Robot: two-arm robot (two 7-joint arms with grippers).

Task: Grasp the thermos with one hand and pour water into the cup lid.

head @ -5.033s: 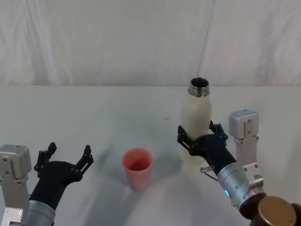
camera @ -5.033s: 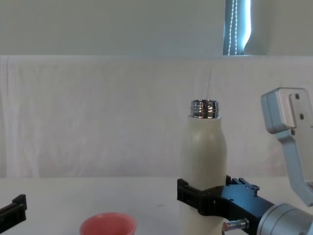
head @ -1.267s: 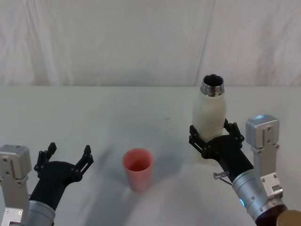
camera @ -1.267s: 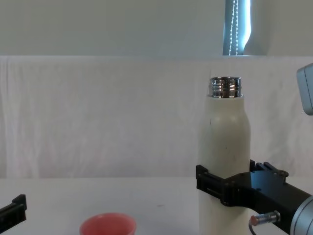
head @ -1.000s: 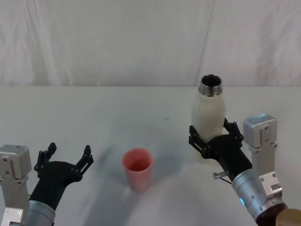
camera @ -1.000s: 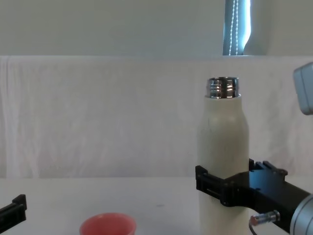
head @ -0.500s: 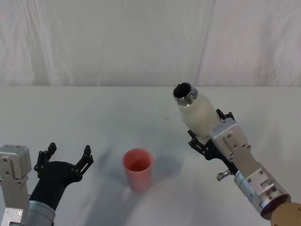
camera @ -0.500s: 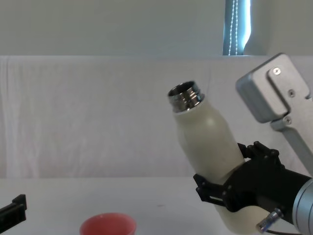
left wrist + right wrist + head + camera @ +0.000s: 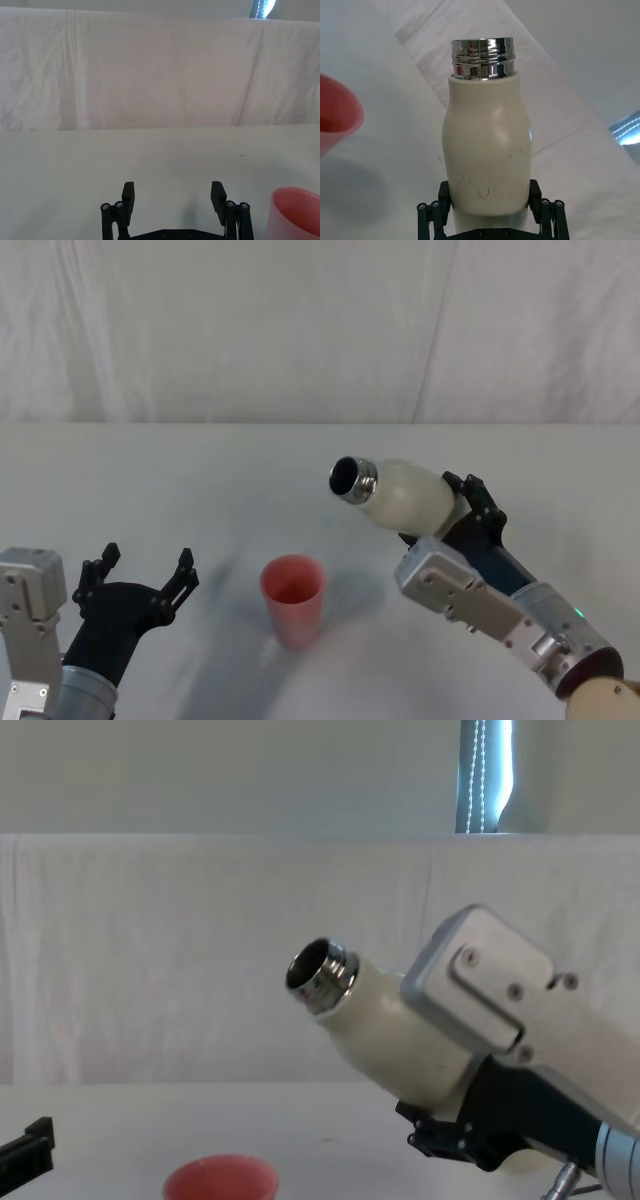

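While the right gripper [image 9: 490,220] clamps the thermos [image 9: 400,495] low on its body, held above the table and tipped with its mouth leftward, the pour is just starting. The cup [image 9: 293,598] stands below and left, not yet under the mouth; the next move needs more reach and tilt. The left gripper [image 9: 172,199] sits spread and empty, near left.

No readable text, label, brand, number or sign anywhere I look. Thermos [image 9: 487,150] in my right claw [image 9: 490,220]: plain cream body, bare chrome neck, only small scuff marks, no print. Cup lid [image 9: 293,598]: plain pink, unmarked. Grey housing on my right arm [image 9: 495,995]: screws only, no lettering. Table [image 9: 200,480] and cloth backdrop [image 9: 250,330]: blank.
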